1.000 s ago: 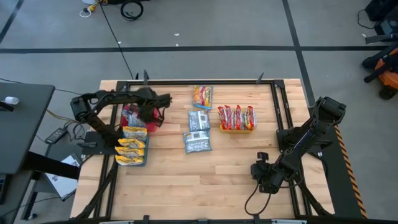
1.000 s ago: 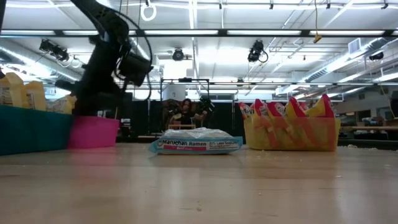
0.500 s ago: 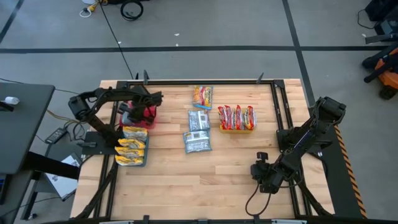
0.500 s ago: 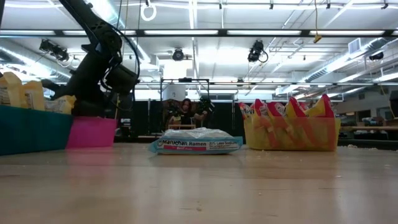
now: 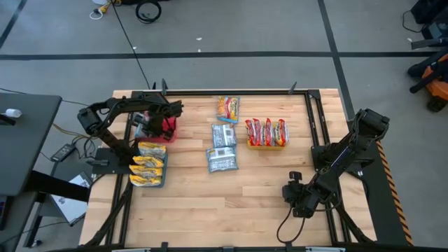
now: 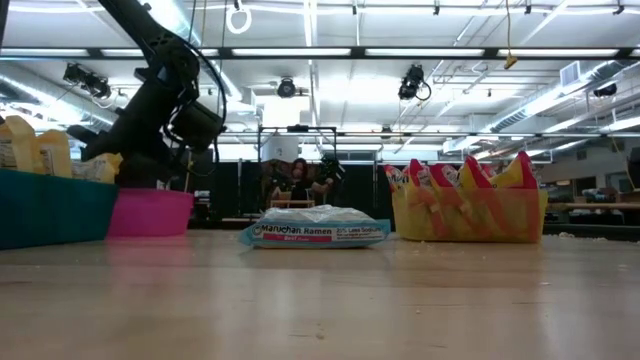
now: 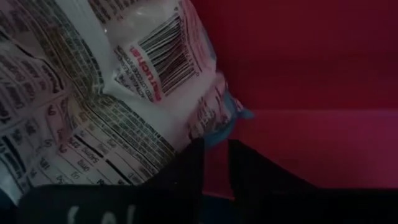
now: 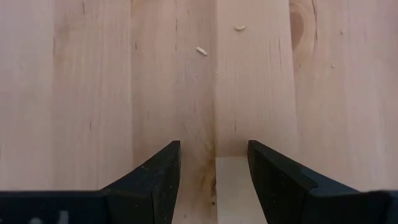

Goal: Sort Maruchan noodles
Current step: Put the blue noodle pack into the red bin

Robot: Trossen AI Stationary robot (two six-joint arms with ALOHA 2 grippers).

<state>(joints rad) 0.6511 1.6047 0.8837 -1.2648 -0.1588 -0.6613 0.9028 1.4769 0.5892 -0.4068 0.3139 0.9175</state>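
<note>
My left gripper (image 5: 158,126) (image 7: 214,163) reaches down into the red bin (image 5: 168,131) (image 7: 311,74) at the table's far left. Its fingers stand a narrow gap apart. A packet of Maruchan noodles (image 7: 93,93) lies in the bin beside them, barcode side up. Two silver-blue packets (image 5: 224,134) (image 5: 222,159) and an orange one (image 5: 227,108) lie flat on the table's middle. Yellow packets stand in the blue bin (image 5: 148,180) and red ones in the yellow bin (image 5: 266,145). My right gripper (image 5: 295,190) (image 8: 214,168) waits open over bare wood at the near right. My left gripper comes slanting down from above, with one finger (image 7: 183,171) right against the packet's lower edge (image 7: 205,124). I cannot tell whether it touches the packet. The gap between the fingers shows only the red bin.
The three bins stand along the far half of the table, the blue and red ones side by side at the left edge. A black frame (image 5: 311,119) runs round the tabletop. In the low view a person (image 6: 297,180) sits in the room far behind the table.
My left gripper has gone toward the table's left edge, from the red bin's right rim to over the bin, sinking slightly and tipping further from upright. For the last half second it has hardly moved.
</note>
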